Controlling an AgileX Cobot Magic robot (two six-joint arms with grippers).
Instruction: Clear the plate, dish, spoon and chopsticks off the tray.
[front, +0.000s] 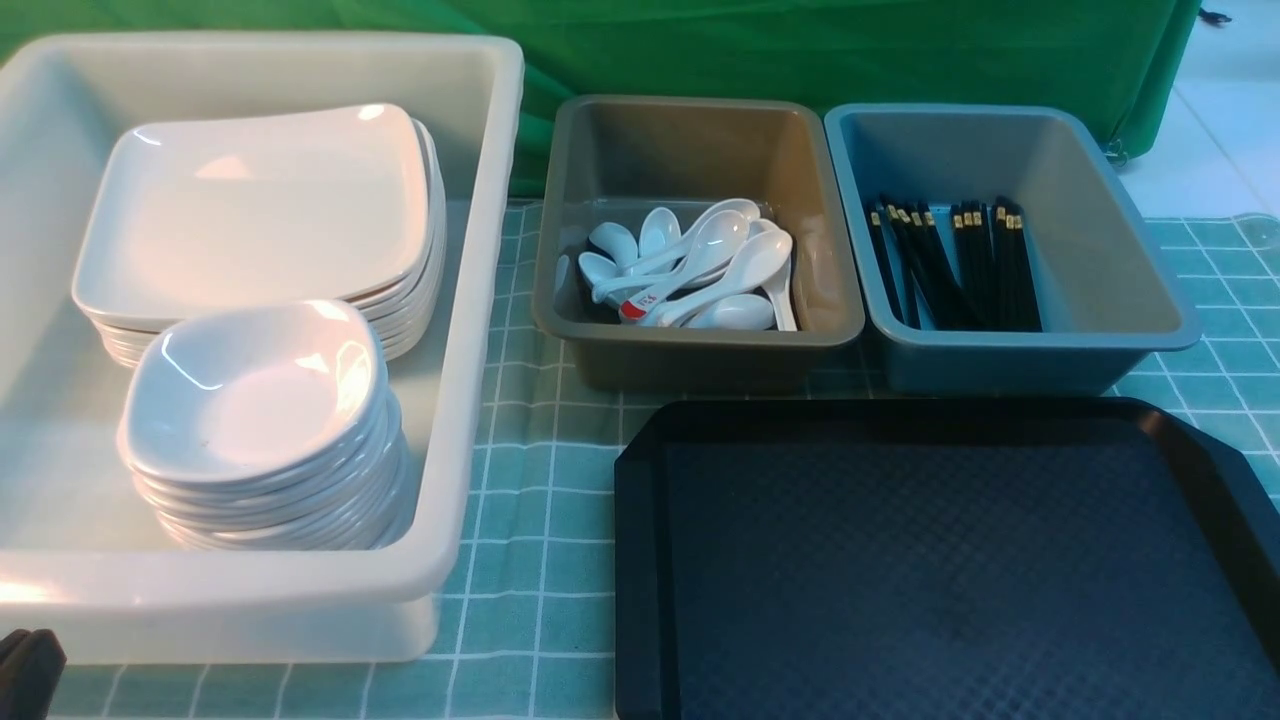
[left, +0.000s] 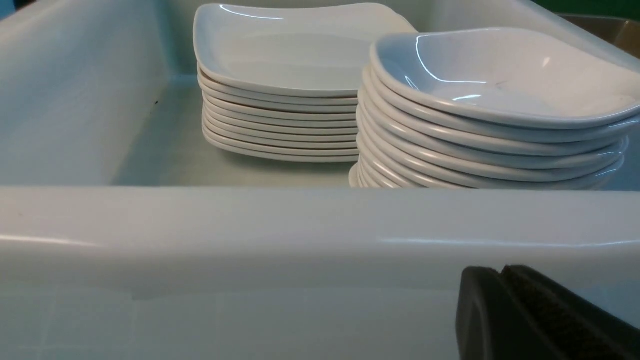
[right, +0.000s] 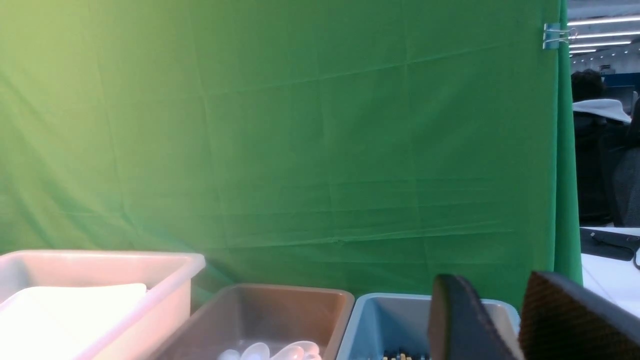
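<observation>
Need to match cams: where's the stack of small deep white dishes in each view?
Front view: small dishes at near end of the white tub, picture's left.
Left wrist view: right of centre, beside the stack of plates.
Right wrist view: not in it; only the tub's corner shows.
Shared landmark: the white tub, in all three.

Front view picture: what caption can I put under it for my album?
Empty black tray; plates in white tub, spoons and chopsticks binned.
</observation>
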